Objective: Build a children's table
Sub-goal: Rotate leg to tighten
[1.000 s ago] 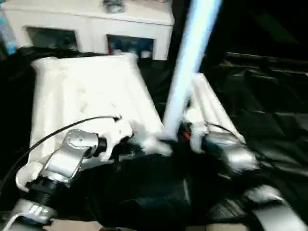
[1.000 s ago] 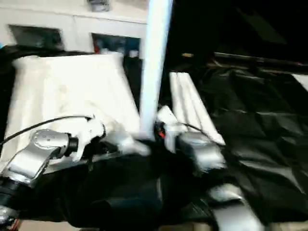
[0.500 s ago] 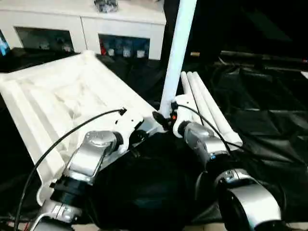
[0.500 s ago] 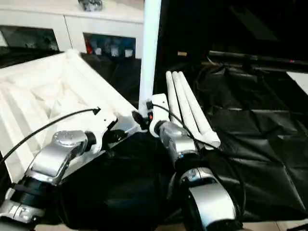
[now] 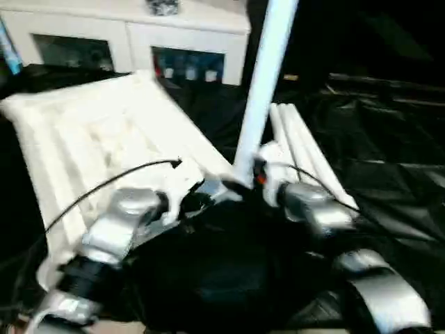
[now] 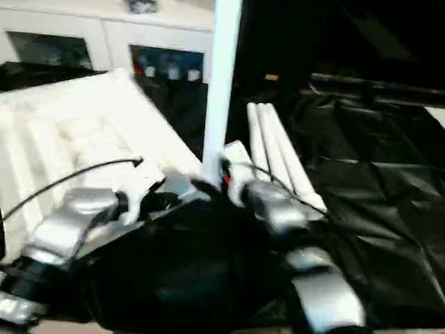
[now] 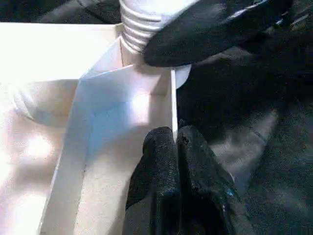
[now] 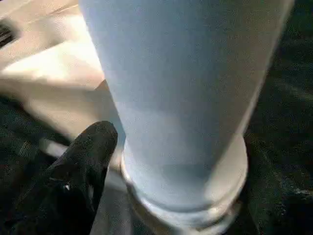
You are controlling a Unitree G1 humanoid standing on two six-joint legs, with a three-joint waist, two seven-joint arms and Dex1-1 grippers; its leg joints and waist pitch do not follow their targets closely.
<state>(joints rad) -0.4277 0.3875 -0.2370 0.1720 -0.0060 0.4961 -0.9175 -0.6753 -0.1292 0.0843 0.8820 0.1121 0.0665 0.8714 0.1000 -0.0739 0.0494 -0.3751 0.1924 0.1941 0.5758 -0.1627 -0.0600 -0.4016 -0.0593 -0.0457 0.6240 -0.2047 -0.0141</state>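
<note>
The children's table top (image 5: 104, 139) lies upside down at the left, ribbed underside up. One white leg (image 5: 268, 76) stands upright in its near right corner socket. In the left wrist view its threaded base (image 7: 139, 24) sits in the corner. My left gripper (image 7: 175, 134) is shut on the thin rim wall (image 7: 172, 98) of the top, just beside that socket. My right gripper (image 5: 254, 174) reaches around the foot of the upright leg (image 8: 186, 98). One black finger (image 8: 85, 161) stands just beside the leg, a little off it, so the jaws are open.
Three more white legs (image 5: 306, 153) lie side by side on the black cloth (image 5: 389, 153) to the right of the top. A white cabinet with glass doors (image 5: 139, 42) stands behind. A black cable (image 5: 104, 184) arcs over my left forearm.
The table top has turned. The leg stays upright in the socket, and both grippers stay at that corner.
</note>
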